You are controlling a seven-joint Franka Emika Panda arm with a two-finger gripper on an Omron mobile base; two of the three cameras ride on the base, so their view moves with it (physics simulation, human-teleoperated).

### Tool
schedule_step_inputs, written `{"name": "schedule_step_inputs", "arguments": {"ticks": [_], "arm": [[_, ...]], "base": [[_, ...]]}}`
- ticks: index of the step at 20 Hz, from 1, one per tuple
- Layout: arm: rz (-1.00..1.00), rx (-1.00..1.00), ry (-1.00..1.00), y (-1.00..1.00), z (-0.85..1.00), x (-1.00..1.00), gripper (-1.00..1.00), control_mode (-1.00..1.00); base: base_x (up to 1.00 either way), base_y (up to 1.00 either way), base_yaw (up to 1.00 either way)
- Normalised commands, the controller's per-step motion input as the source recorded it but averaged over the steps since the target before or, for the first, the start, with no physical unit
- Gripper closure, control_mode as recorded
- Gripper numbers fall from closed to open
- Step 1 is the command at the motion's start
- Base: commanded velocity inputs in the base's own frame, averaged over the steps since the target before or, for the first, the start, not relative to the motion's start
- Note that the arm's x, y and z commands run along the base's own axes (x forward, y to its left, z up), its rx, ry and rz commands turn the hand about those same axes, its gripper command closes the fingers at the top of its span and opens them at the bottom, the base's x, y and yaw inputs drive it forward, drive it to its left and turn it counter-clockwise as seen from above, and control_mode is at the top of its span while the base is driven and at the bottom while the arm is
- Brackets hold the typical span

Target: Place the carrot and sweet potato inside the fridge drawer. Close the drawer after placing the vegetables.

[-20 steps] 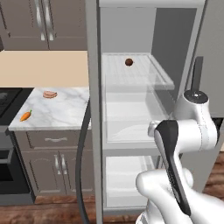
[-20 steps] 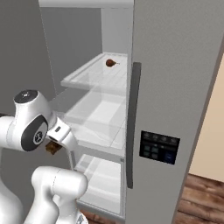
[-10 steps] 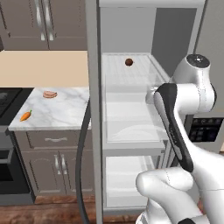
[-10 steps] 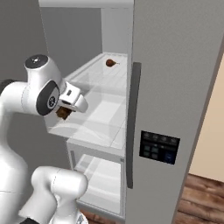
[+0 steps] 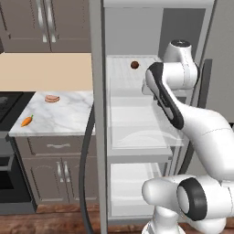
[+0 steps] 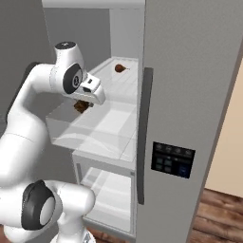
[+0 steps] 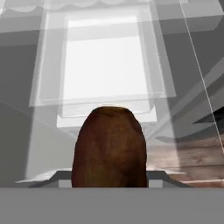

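The claw [image 6: 84,105] is gripping the sweet potato [image 7: 109,146], having risen to hover over the open fridge drawer [image 6: 102,135]'s left edge; release is nearing, while the carrot [image 5: 27,120] is waiting on the worktop [image 5: 64,114].

The marble tabletop [image 5: 68,114] left of the fridge carries two things: the carrot [image 5: 27,121] lies near its front left corner, and a flat pink-tan food piece [image 5: 52,98] lies further back, toward the middle, well apart from the carrot. Inside the fridge, the ribbed white shelf [image 5: 123,73] carries a small round reddish-brown ball [image 5: 135,65] near its back edge. Below that shelf, the fridge drawer [image 6: 102,137] stands pulled out, its clear floor bare.
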Motion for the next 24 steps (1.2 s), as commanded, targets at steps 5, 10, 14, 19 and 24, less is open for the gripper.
{"name": "schedule_step_inputs", "arguments": {"ticks": [5,10,14,19,24], "arm": [[0.01,0.00,0.02,-0.01,-0.53,0.56,1.00,-1.00],[0.04,0.00,0.10,0.00,-0.49,0.37,1.00,-1.00],[0.07,0.00,0.06,0.00,-0.40,0.23,1.00,-1.00],[0.07,0.00,0.07,-0.01,-0.33,0.11,1.00,-1.00],[0.07,0.00,0.05,0.00,-0.28,0.01,1.00,-1.00]], "base": [[0.00,0.00,0.00],[0.00,0.00,0.00],[0.00,0.00,0.00],[0.00,0.00,0.00],[0.00,0.00,0.00]]}}
